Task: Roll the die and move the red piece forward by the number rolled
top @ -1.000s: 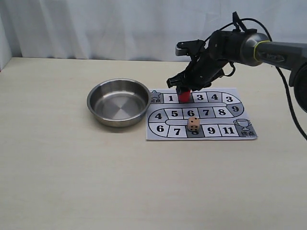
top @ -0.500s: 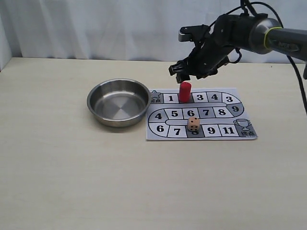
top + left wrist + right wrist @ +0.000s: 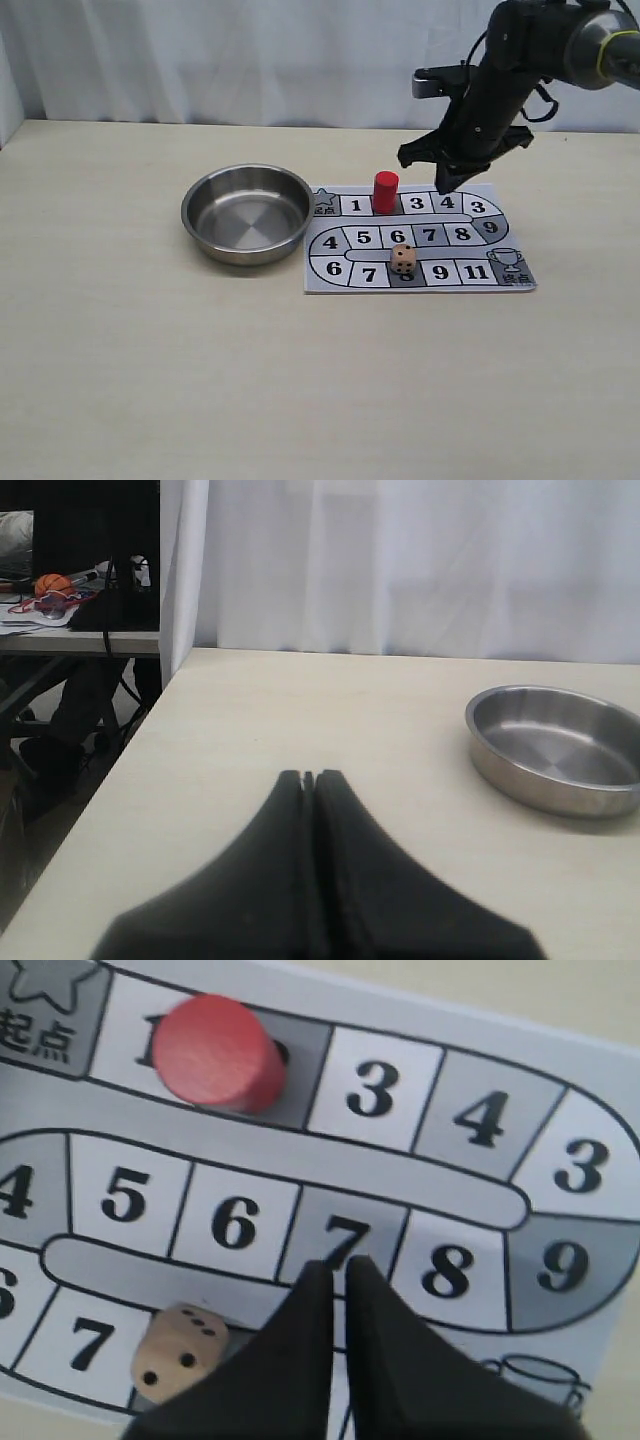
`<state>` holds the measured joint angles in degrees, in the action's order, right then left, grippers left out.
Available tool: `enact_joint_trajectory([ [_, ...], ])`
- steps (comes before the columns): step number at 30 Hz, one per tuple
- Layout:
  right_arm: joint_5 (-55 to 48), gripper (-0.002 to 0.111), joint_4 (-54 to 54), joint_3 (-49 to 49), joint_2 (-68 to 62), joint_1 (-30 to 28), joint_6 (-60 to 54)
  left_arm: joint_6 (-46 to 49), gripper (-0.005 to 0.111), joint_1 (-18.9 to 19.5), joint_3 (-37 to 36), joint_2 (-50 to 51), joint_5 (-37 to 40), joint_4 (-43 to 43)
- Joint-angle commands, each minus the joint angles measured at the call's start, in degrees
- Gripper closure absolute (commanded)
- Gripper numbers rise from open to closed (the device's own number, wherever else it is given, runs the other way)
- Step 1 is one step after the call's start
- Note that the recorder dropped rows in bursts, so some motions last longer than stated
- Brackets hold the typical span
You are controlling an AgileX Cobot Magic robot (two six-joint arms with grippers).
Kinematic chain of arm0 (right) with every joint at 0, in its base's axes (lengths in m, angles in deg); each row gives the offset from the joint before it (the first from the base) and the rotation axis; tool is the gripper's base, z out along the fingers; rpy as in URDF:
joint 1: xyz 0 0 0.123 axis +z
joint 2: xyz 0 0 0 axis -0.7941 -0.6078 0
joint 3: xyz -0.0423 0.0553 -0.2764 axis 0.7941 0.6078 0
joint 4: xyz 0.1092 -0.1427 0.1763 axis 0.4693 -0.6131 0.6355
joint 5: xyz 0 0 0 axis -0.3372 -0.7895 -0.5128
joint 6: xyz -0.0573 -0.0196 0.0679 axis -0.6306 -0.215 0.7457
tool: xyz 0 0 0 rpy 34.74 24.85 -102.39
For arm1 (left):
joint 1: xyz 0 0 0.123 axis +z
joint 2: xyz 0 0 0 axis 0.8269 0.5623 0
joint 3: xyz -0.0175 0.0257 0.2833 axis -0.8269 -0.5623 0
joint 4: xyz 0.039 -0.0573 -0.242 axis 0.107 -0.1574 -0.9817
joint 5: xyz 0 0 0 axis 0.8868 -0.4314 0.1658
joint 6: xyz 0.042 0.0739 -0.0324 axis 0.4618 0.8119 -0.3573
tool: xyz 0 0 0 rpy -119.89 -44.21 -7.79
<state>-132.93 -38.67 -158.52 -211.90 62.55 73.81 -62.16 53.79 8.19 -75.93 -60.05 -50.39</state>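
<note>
The red piece (image 3: pixel 385 192) stands upright on the second square of the paper board (image 3: pixel 320 283), free of any gripper; the right wrist view shows the red piece (image 3: pixel 218 1052) from above. The die (image 3: pixel 403 259) rests on the board's bottom row between squares 7 and 9. In the right wrist view the die (image 3: pixel 178 1352) shows a three-pip face and a two-pip face. My right gripper (image 3: pixel 443 185) hangs above the top row, right of the piece, its jaws (image 3: pixel 338 1265) shut with nothing between them. My left gripper (image 3: pixel 308 775) is shut and empty over bare table.
A steel bowl (image 3: pixel 247 213) sits left of the board, touching its corner, and the bowl (image 3: pixel 555 745) is empty. A white curtain backs the table. The left wrist view shows the table's edge (image 3: pixel 130 740) and a cluttered desk beyond it.
My right gripper let go of the red piece, rose and swung to the right. The piece stays standing on square 2. The die has not moved.
</note>
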Motion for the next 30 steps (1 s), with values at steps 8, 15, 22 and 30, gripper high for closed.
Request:
enact_joint_trajectory([
  [8,-7.47,0.104,-0.60,0.40,0.69,-8.34,2.29,-0.17,0.107,0.00,-0.11,-0.02,-0.75,-0.21],
  [15,-5.80,0.104,-1.07,3.81,0.69,-12.32,2.44,-0.17,0.107,0.00,-0.11,-0.02,-0.75,-0.21],
  [22,-1.10,0.104,-1.07,8.34,2.74,-14.08,0.70,-0.17,0.107,0.00,-0.11,-0.02,-0.75,-0.21],
  [30,5.96,0.104,-2.95,17.12,12.01,-14.08,0.70,-0.17,0.107,0.00,-0.11,-0.02,-0.75,-0.21],
])
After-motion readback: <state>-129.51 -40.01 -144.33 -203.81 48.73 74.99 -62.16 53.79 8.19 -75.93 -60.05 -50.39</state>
